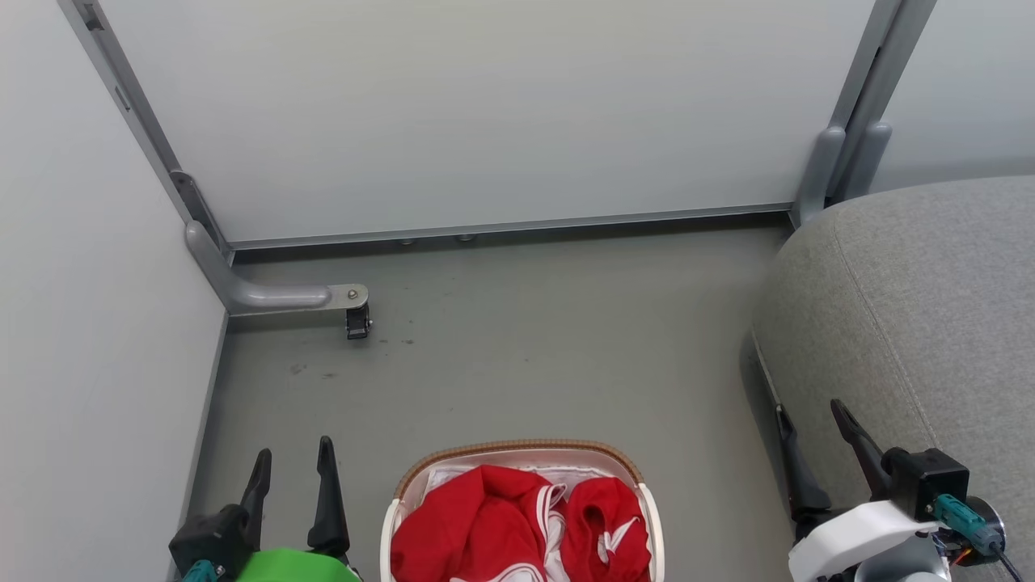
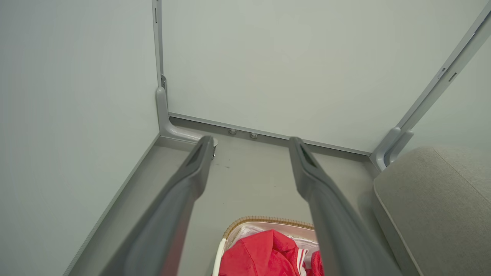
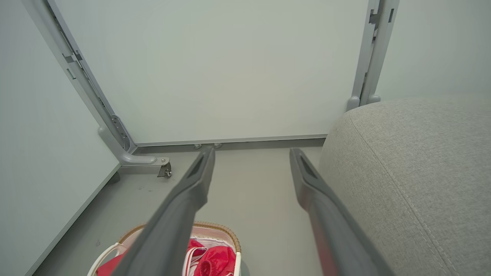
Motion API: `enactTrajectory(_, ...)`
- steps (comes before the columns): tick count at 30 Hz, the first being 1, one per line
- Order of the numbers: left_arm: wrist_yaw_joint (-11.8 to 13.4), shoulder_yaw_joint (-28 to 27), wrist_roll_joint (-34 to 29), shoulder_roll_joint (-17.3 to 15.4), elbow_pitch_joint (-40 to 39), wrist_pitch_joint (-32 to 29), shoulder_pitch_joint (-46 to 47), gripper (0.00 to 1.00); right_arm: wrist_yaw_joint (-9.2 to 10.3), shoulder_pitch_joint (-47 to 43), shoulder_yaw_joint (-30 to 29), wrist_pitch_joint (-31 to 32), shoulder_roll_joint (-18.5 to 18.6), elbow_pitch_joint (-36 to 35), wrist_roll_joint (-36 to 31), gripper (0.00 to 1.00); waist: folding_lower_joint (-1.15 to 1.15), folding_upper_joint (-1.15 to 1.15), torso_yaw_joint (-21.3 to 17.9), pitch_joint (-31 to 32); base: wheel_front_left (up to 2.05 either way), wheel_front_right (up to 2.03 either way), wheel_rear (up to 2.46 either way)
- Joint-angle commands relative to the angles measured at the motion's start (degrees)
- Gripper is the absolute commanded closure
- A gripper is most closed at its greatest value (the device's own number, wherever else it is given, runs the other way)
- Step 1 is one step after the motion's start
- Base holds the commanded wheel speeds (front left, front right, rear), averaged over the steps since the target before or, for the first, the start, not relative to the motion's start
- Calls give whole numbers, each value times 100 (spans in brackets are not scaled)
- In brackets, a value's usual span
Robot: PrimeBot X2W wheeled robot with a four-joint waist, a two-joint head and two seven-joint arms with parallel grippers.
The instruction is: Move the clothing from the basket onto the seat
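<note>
Red clothing (image 1: 517, 525) sits in basket (image 1: 517, 447) on floor; left gripper (image 1: 293, 457) and right gripper (image 1: 810, 408) both wide open, empty; seat (image 1: 914, 307) at right.

Left gripper (image 1: 293, 449): long dark fingers (image 1: 327, 489), black base (image 1: 212, 535), green cover (image 1: 291, 564). Right gripper (image 1: 808, 408): dark fingers, white shell (image 1: 857, 533); beside the shell, teal plug (image 1: 954, 511) and black cable (image 1: 1007, 562).

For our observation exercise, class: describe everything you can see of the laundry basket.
The basket is oval, white plastic with a brown woven-look rim and a white cloth liner. It stands upright on the grey floor, its near part cut off by the head view's bottom edge. Red clothing with white trim lies heaped inside.
</note>
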State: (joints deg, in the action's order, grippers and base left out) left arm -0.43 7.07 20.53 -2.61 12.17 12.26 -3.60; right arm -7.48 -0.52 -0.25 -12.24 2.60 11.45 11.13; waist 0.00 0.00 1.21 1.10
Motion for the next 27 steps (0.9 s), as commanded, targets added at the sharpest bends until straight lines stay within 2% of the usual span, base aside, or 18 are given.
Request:
enactTrajectory(1, 39, 2, -140, -39, 1, 62, -60, 0, -2, -45, 4, -64, 34, -15, -158, 0, 0, 0, 3, 1, 0, 0, 0)
enactTrajectory(27, 141, 157, -935, -44, 143, 291, -247, 0, -1, -177, 54, -305, 44, -5, -1165, 0, 0, 0, 24, 82, 0, 0, 0)
